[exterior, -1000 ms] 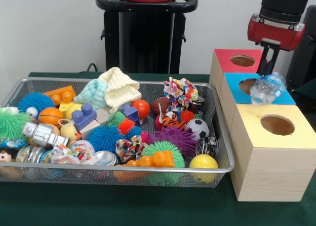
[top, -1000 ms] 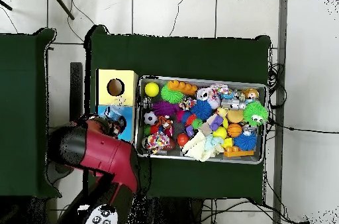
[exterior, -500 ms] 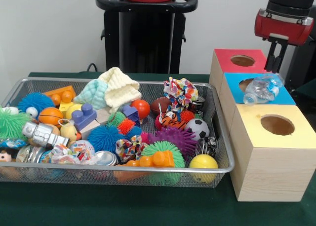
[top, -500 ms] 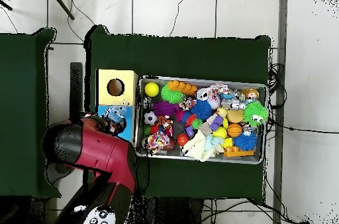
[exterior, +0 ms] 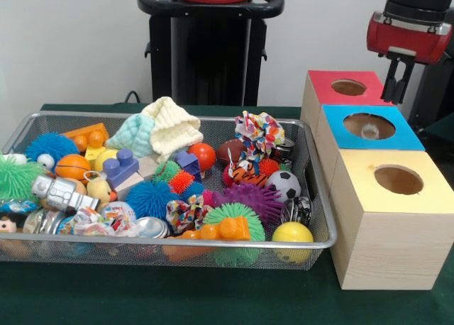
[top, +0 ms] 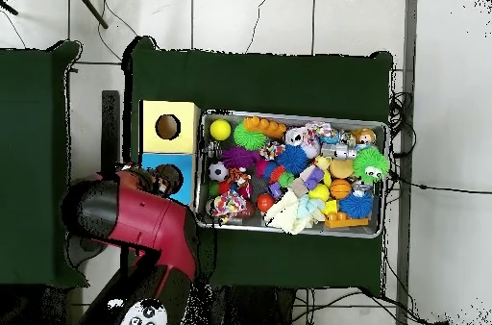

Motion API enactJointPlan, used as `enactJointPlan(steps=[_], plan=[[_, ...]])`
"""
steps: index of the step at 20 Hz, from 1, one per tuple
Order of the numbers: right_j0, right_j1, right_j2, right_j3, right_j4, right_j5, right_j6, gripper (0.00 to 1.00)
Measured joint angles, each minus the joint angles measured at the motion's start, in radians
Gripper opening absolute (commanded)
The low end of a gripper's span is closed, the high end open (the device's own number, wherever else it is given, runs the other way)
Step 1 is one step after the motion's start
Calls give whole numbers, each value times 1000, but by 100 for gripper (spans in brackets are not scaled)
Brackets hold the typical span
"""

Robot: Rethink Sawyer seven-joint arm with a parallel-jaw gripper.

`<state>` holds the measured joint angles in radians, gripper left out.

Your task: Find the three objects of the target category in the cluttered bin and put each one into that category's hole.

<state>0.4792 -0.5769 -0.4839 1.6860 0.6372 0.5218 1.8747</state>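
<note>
At upper right, the gripper [exterior: 394, 84] hangs empty, fingers closed, above the blue box [exterior: 369, 126]. A clear plastic piece [exterior: 368, 131] sits inside its hole, seemingly delivered. Any remaining targets lie somewhere in the bin [exterior: 316, 190]; which ones, I cannot tell.

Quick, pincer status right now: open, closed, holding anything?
Pincer: closed and empty, raised above the red box and blue box.
</note>
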Motion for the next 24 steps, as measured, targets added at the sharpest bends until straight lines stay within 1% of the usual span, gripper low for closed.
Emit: enactJointPlan(steps=[11,15,17,18,20,22,24], plan=[[-1,0,0,0,0,0,0,0],[-15,-7,0,0,-11,0,0,0],[-35,-16,0,0,-27,1,0,0],[-66,-30,0,0,-51,1,0,0],[-101,-45,2,0,-71,1,0,0],[-169,-70,12,3,-101,1,0,0],[-214,-86,24,7,-115,1,0,0]])
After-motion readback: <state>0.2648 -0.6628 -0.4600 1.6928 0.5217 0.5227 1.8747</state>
